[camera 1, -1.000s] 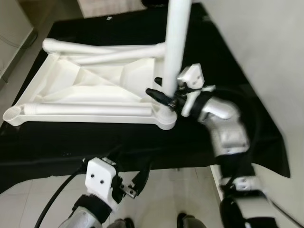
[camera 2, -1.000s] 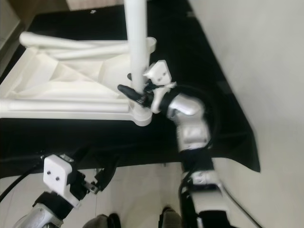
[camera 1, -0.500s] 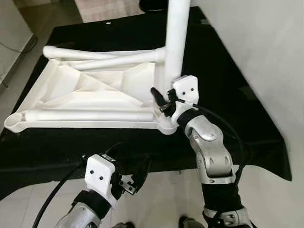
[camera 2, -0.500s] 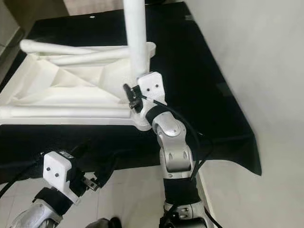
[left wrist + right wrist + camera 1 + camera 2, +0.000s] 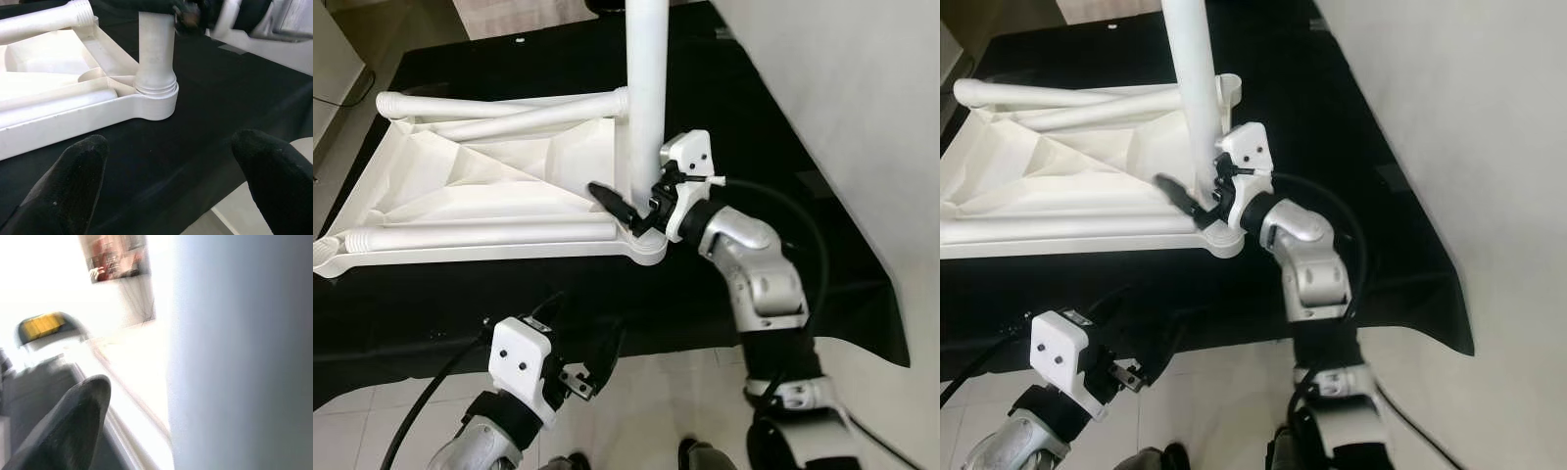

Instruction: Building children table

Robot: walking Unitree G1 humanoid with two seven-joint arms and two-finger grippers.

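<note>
The white children's table top [image 5: 489, 186] lies upside down on a black cloth. One white leg [image 5: 646, 98] stands upright in its near right corner socket [image 5: 155, 95]. Three more legs [image 5: 480, 235] lie along the underside. My right gripper [image 5: 631, 201] is open at the base of the upright leg, its fingers straddling the leg; in the right wrist view one finger [image 5: 73, 426] stands a little off the leg [image 5: 244, 357]. My left gripper [image 5: 171, 181] hangs open and empty at the cloth's front edge, facing that same corner.
The black cloth [image 5: 773, 147] covers a low surface and drapes over its front edge. A pale wall [image 5: 862, 98] runs close along the right. Tiled floor [image 5: 646, 401] lies below the front edge.
My right forearm has swung from below the corner out to the right, and the gripper has turned about the leg's base so its finger now points left. The left gripper has stayed put.
</note>
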